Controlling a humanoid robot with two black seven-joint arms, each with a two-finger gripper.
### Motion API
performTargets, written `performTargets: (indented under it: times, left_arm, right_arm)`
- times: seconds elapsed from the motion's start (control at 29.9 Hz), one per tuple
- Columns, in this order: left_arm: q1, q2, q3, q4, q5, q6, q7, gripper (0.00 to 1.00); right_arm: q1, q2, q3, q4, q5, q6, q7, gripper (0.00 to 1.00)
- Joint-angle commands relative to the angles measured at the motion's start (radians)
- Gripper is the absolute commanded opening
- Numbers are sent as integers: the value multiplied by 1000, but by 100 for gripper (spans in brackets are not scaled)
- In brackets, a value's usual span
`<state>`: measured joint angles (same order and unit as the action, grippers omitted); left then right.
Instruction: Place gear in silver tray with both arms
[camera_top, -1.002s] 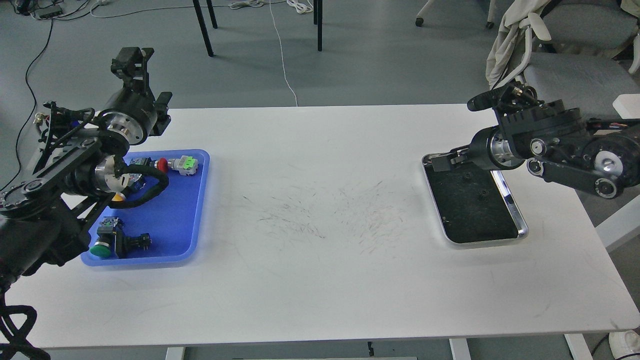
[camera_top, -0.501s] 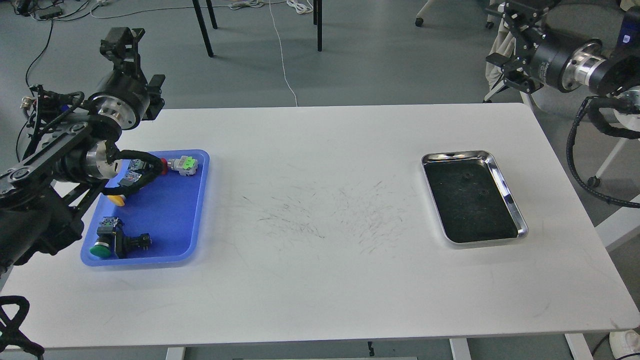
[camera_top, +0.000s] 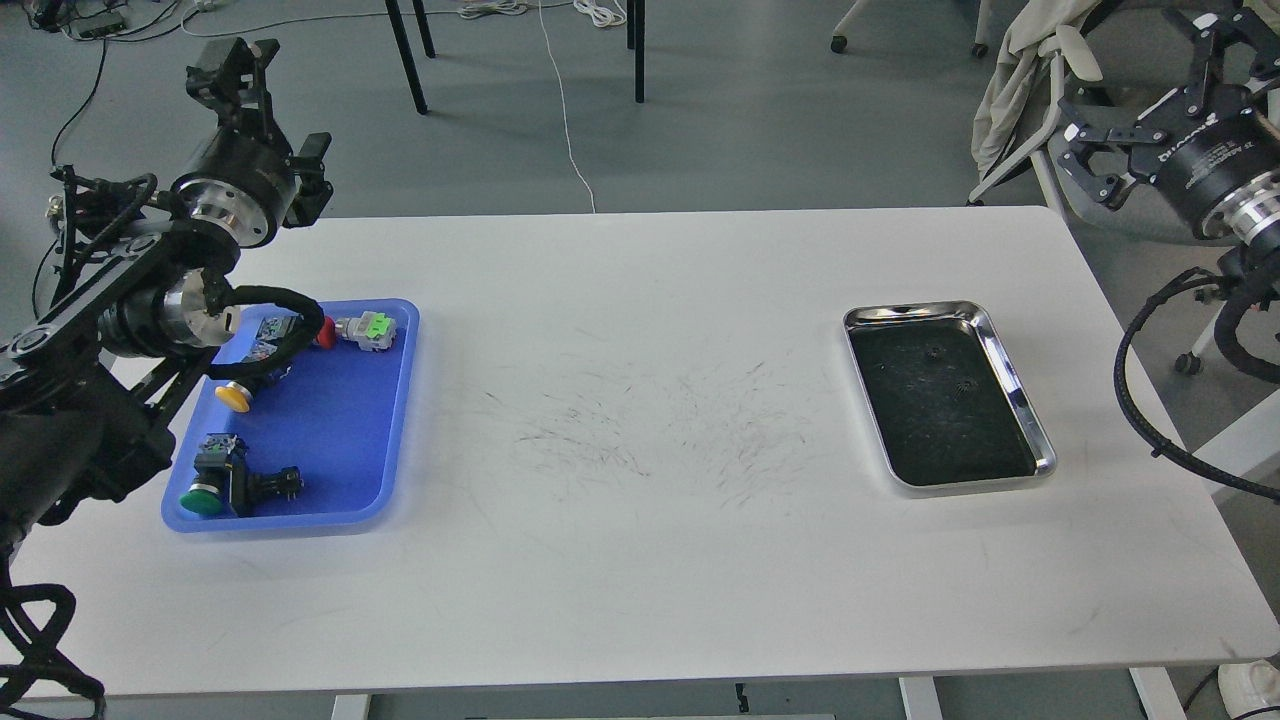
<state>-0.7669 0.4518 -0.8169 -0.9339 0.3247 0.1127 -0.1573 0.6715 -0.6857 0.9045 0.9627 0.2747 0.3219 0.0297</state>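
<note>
Near edge: the white table (camera_top: 640, 560) has a broad bare strip along its front edge, wide enough to span between both trays.
Table middle: a patch of fine dark scratch marks (camera_top: 660, 425) lies between the trays; nothing stands there.
Blue tray (camera_top: 350, 440): sits near the table's left edge, holding push-button switches, among them a green-capped one (camera_top: 205, 495) at its front corner, a yellow-capped one (camera_top: 235, 397) and a red-capped one (camera_top: 340, 330) at the back.
Silver tray (camera_top: 1030, 420): lies flat towards the table's right edge, well apart from the blue tray, its shiny rim clear all round.
Gears: two small dark gears (camera_top: 936, 352) rest on the tray's black bottom, in its far half, apart from each other.
Left gripper (camera_top: 228, 62): raised beyond the table's far left corner, above the floor; seen dark and end-on, so I cannot tell how its fingers stand.
Right gripper (camera_top: 1215, 40): off the table past its far right corner, fingers spread apart, nothing between them.
</note>
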Motion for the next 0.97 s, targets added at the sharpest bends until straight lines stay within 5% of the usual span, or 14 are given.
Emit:
performTargets:
  times: [0.0,0.23,0.94]
  left_arm:
    - [5,-24,-5,46,-85,-36,-5,98]
    - [5,-77,-1,141,-111,-100,-30,98]
    - [-3,-120,-4,285,-134,-146,-91,98]
  right_arm:
    - [-46,41,5,-12,52,17,1,94]
    - [-73,101,2,-114,54,16,-4,98]
    - [-132,169,43,-25,52,28,45,99]
